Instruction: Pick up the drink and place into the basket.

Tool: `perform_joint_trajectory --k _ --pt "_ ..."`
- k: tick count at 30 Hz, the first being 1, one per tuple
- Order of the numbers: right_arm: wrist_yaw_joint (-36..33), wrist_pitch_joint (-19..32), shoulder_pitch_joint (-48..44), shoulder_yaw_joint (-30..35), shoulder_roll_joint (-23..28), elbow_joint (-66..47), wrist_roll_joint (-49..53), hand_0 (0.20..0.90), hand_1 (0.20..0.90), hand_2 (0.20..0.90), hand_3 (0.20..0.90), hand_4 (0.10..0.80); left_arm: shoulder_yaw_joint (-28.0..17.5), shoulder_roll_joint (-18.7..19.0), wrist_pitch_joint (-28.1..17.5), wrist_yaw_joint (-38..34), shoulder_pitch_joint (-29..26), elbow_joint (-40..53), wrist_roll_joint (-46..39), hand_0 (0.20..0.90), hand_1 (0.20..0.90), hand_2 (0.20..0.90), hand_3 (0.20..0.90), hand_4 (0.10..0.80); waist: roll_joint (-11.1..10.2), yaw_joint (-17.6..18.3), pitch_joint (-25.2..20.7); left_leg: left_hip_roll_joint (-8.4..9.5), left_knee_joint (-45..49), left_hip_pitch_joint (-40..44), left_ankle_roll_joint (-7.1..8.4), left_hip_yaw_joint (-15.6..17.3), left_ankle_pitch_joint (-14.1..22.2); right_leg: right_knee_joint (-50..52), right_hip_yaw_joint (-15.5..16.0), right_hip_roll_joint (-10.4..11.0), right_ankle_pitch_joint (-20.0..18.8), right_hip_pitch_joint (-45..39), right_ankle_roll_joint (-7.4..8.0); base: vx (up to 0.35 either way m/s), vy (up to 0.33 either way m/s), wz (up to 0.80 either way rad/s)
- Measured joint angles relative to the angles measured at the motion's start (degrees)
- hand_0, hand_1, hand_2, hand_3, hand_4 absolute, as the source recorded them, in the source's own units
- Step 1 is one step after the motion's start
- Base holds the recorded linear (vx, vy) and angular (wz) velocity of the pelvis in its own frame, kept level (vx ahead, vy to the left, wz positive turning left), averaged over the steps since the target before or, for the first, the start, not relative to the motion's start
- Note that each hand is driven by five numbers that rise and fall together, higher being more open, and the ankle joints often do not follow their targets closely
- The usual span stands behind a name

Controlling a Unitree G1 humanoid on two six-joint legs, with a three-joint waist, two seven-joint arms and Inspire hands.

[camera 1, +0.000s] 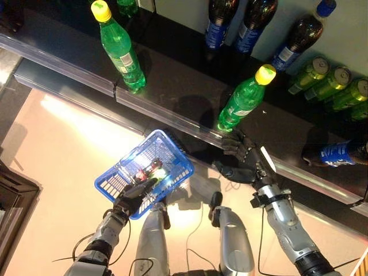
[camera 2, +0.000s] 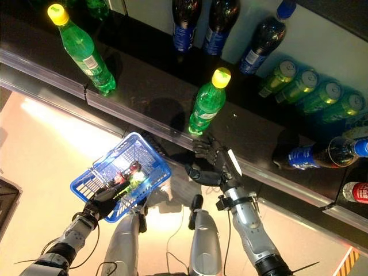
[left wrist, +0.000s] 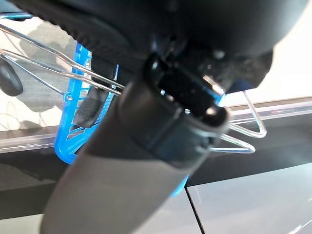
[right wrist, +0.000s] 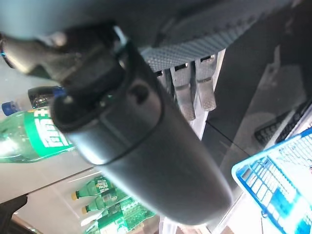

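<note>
A green drink bottle [camera 1: 241, 103] with a yellow cap stands at the front of the dark shelf [camera 1: 178, 86]. My right hand [camera 1: 244, 161] is open just below it at the shelf's front edge, with its fingers [right wrist: 195, 92] straight and apart from the bottle. My left hand [camera 1: 133, 195] holds the blue basket [camera 1: 172, 144] by its wire handle [left wrist: 243, 141], out over the floor to the left of the right hand. A dark bottle with a red label [camera 1: 150, 168] lies inside the basket.
A second green bottle [camera 1: 121, 49] stands further left on the shelf. Dark cola bottles [camera 1: 253, 20] line the back, green cans [camera 1: 333, 83] lie at the right, and a dark bottle [camera 1: 339, 154] stands upright. A clear strip [camera 1: 167, 115] edges the shelf.
</note>
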State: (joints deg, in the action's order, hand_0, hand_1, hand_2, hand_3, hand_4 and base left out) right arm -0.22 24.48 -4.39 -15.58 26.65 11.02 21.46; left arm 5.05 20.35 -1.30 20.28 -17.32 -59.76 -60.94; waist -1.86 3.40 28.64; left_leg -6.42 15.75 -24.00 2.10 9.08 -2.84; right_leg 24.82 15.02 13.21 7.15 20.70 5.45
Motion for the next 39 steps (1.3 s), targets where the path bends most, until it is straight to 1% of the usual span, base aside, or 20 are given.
perform_joint_trajectory --k 1,3,10,16,18,19,22,23,25,34,35,36,37,39 --pt "-0.05 0.0 0.0 0.17 0.02 -0.4 0.0 0.9 0.9 0.9 0.9 0.8 -0.09 0.0 0.0 0.0 0.02 -0.08 0.0 0.3 0.3 0.3 0.2 0.1 0.0 0.0 0.0 0.0 0.21 -0.01 0.2 0.01 -0.02 0.05 0.07 0.02 0.04 -0.05 0.04 0.0 0.0 0.0" --pt "-0.33 0.07 -0.05 0.78 0.05 -1.52 -0.01 0.9 0.9 0.9 0.9 0.8 -0.25 -0.11 -0.01 0.01 0.09 -0.09 0.01 0.3 0.3 0.3 0.2 0.1 0.01 0.0 0.01 0.03 0.44 0.02 -0.17 0.16 0.38 0.02 0.02 0.14 0.04 -0.18 0.11 -0.057 -0.007 0.0" --pt "-2.94 1.18 -1.86 3.46 0.27 -2.64 -0.01 0.9 0.9 0.9 0.9 0.8 -1.3 -0.46 0.08 0.21 0.4 -0.36 0.03 0.3 0.3 0.3 0.2 0.1 0.01 -0.03 0.01 0.51 0.63 0.07 -0.41 0.95 0.23 0.14 0.07 0.84 -0.06 -0.24 0.5 0.03 0.001 0.02" --pt "-5.97 3.19 -4.74 8.6 0.35 -3.37 0.02 0.9 0.9 0.9 0.9 0.8 -1.57 -0.51 -0.04 0.48 0.45 -0.9 0.03 0.3 0.3 0.3 0.2 0.1 0.1 -0.01 0.07 0.46 1.62 -0.07 -0.86 1.28 1.32 0.08 0.0 1.02 -0.08 -0.58 0.8 -0.008 -0.002 0.0" --pt "-6.62 3.56 -4.97 9.76 0.39 -3.81 0.03 0.9 0.9 0.9 0.9 0.8 -1.68 -0.53 0.0 0.48 0.46 -0.99 0.03 0.3 0.3 0.3 0.2 0.1 0.11 0.0 0.07 0.51 1.87 -0.14 -0.75 1.34 0.92 0.18 0.03 1.06 -0.12 -0.58 0.89 -0.03 -0.005 0.0" --pt "-6.77 3.58 -5.04 9.96 0.43 -3.87 0.02 0.9 0.9 0.9 0.9 0.8 -1.86 -0.54 0.0 0.49 0.46 -0.94 0.04 0.3 0.3 0.3 0.2 0.1 0.11 -0.02 0.07 0.51 1.91 -0.13 -0.88 1.39 1.57 0.11 0.0 1.14 -0.06 -0.63 0.95 0.075 0.01 -0.02" --pt "-7.24 3.63 -5.01 10.01 0.58 -3.91 0.01 0.9 0.9 0.9 0.9 0.8 -2.14 -0.65 0.06 0.5 0.52 -1.05 0.05 0.3 0.3 0.3 0.2 0.1 0.18 0.1 0.11 0.6 2.72 -0.27 -0.79 1.41 1.49 0.14 -0.05 1.2 -0.01 -0.84 1.1 0.025 0.004 0.0" --pt "-7.38 3.63 -5.0 10.01 0.58 -3.91 0.01 0.9 0.9 0.9 0.9 0.8 -2.35 -0.68 0.08 0.51 0.52 -1.02 0.05 0.3 0.3 0.3 0.2 0.1 0.19 0.06 0.12 0.55 2.79 -0.32 -1.02 1.46 1.95 0.01 0.0 1.27 0.04 -0.85 1.14 0.0 0.0 0.0" --pt "-7.48 3.64 -4.96 10.01 0.59 -3.91 0.01 0.9 0.9 0.9 0.9 0.8 -2.68 -0.72 0.15 0.51 0.57 -1.08 0.05 0.3 0.3 0.3 0.2 0.1 0.21 0.07 0.13 0.57 3.32 -0.42 -0.89 1.44 2.27 0.09 -0.03 1.32 0.13 -0.99 1.29 0.0 0.0 0.0" --pt "-7.74 3.66 -5.4 10.04 0.6 -3.9 -0.01 0.9 0.9 0.9 0.9 0.8 -2.61 -0.72 0.18 0.6 0.55 -1.13 0.09 0.3 0.3 0.3 0.2 0.1 0.2 0.1 0.14 0.75 3.42 -0.51 -1.27 1.41 2.44 0.18 -0.03 1.52 0.12 -0.96 1.36 -0.009 -0.002 0.0" --pt "-7.7 3.66 -5.68 10.05 0.6 -3.9 -0.02 0.9 0.9 0.9 0.9 0.8 -2.61 -0.72 0.18 0.6 0.55 -1.14 0.09 0.3 0.3 0.3 0.2 0.1 0.2 0.1 0.15 0.75 3.43 -0.52 -1.28 1.41 2.45 0.19 -0.03 1.52 0.12 -0.96 1.36 -0.078 -0.022 0.01" --pt "-7.68 3.67 -6.0 10.05 0.6 -3.9 -0.02 0.9 0.9 0.9 0.9 0.8 -2.54 -0.71 0.18 0.6 0.55 -1.14 0.09 0.3 0.3 0.3 0.2 0.1 0.21 0.09 0.15 0.76 3.48 -0.6 -0.98 1.4 2.15 0.24 0.01 1.51 0.11 -0.91 1.37 -0.077 -0.025 0.01" --pt "-7.63 3.65 -6.44 10.04 0.63 -3.87 -0.02 0.9 0.9 0.9 0.9 0.8 -2.61 -0.71 0.16 0.62 0.52 -1.1 0.1 0.3 0.3 0.3 0.2 0.1 0.23 0.04 0.16 0.72 3.52 -0.7 -1.27 1.34 2.29 0.19 0.06 1.46 0.08 -0.86 1.38 0.072 -0.005 0.04" --pt "-7.37 3.6 -7.71 9.99 1.02 -3.72 -0.04 0.9 0.9 0.9 0.9 0.8 -2.64 -0.6 0.18 0.74 0.3 -1.07 0.11 0.3 0.3 0.3 0.2 0.1 0.27 0.04 0.19 0.73 3.53 -1.12 -1.17 1.2 2.67 0.36 0.14 1.52 0.09 -0.59 1.39 0.071 -0.003 0.04"
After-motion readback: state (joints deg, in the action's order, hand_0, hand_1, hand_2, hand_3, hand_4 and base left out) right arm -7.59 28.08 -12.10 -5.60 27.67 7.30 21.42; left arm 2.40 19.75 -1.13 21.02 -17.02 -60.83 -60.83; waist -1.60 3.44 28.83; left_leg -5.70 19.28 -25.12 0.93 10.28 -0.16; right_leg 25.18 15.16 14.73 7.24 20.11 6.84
